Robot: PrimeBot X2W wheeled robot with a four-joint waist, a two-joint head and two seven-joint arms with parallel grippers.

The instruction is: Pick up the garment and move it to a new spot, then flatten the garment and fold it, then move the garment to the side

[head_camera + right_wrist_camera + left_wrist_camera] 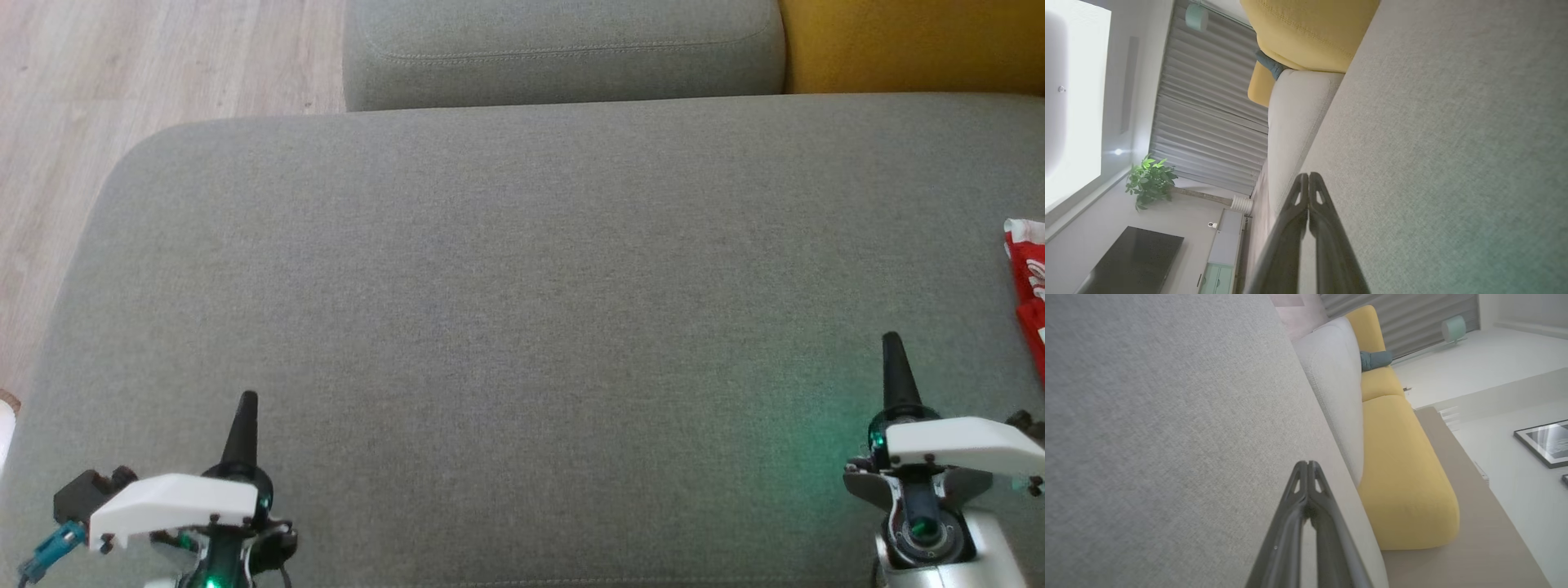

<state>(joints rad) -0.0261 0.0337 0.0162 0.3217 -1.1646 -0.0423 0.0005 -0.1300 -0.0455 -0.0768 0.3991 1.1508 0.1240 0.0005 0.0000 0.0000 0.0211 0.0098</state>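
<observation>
Both grippers are sitting nearest, over the near edge of the grey sofa cushion (522,269). The left gripper (246,406) is at near left and the right gripper (892,347) at near right, each pressing its two dark fingers together and gripping nothing (the wrist views are showing the same closed tips). Right of the right gripper and apart from it, a red-and-white cloth (1030,290) is lying at the cushion's right edge, cropped by the frame, so whether it is the garment cannot be told.
</observation>
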